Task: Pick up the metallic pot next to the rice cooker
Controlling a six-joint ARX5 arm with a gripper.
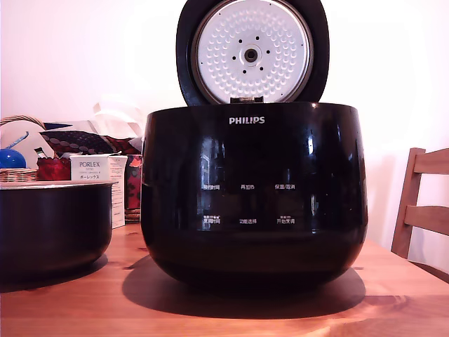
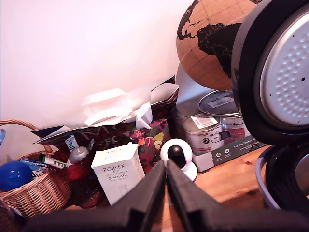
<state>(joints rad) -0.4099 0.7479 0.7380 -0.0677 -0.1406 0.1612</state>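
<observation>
Tabletop pot [image 1: 52,225] outside pinched gripper [image 2: 166,166]

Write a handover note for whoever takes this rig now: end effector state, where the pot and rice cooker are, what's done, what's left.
End effector: shut, holding nothing, raised above the table and facing the clutter along the wall.
Metallic pot: on the wooden table at the exterior view's left, beside the cooker, untouched.
Rice cooker: centre of the table, lid open upright.
Done: nothing yet.
Left: open, move to the pot, grip its rim, lift.
</observation>
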